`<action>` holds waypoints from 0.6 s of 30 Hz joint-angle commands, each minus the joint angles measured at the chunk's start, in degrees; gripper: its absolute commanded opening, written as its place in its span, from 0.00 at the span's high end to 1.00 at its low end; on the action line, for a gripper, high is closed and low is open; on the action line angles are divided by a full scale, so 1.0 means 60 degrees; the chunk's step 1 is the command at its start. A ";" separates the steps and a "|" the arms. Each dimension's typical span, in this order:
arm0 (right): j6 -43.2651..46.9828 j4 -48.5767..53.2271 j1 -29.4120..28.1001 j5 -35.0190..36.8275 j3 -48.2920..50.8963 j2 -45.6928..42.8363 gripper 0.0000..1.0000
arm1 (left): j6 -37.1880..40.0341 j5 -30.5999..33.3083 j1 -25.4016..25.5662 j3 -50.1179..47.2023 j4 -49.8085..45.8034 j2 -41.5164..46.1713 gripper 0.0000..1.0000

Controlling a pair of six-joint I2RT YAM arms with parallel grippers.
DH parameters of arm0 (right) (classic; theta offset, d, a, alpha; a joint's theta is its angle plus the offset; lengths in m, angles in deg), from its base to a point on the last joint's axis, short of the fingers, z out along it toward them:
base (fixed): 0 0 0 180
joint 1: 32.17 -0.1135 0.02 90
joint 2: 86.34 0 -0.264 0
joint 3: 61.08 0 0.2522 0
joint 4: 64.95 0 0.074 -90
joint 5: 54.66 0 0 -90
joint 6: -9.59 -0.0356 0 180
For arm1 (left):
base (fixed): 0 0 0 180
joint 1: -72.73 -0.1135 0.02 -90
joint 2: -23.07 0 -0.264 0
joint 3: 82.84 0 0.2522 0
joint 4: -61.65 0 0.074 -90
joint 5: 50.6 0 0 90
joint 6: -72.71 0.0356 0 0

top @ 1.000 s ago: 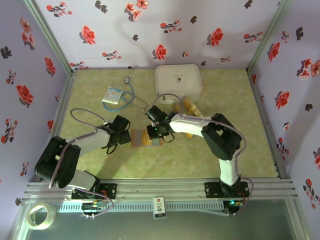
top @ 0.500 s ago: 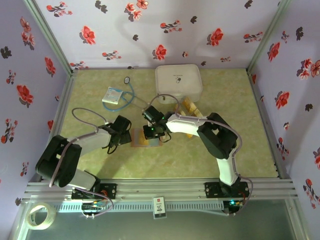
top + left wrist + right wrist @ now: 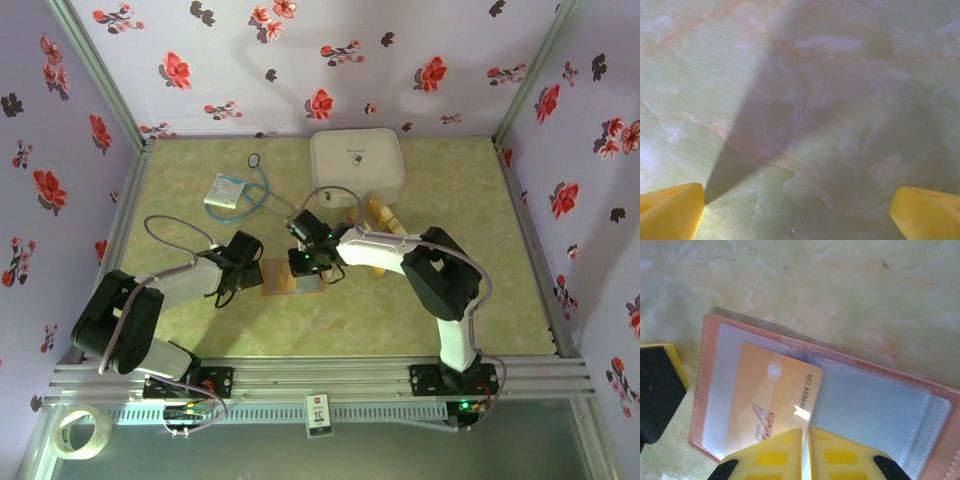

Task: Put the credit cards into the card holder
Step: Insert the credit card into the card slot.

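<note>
Aiming the golden-yellow rectangular credit card (image 3: pixel 772 400), lying at my shut right fingers (image 3: pixel 780 455), I want it flat and square to the pocket of the reddish-brown leather folding card holder (image 3: pixel 870 405); left fingers (image 3: pixel 670 210) hang spread.

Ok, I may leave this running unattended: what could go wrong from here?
The golden-yellow rectangular card lies over a clear pocket of the open reddish-brown leather card holder. The shut right gripper at its edge might push it across the sleeve, not in. The open left gripper hovers over the table, so the unheld holder may slide.
</note>
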State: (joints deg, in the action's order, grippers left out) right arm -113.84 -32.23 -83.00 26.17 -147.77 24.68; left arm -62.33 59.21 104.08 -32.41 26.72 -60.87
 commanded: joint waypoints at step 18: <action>-0.0130 0.0009 -0.0363 -0.0161 -0.0397 0.0572 0.90 | 0.0152 -0.1589 0.0315 -0.0187 0.1884 -0.0972 0.00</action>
State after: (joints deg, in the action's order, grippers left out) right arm -114.02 -32.05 -84.49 25.91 -148.12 26.84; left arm -62.31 59.39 104.24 -32.37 26.80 -61.09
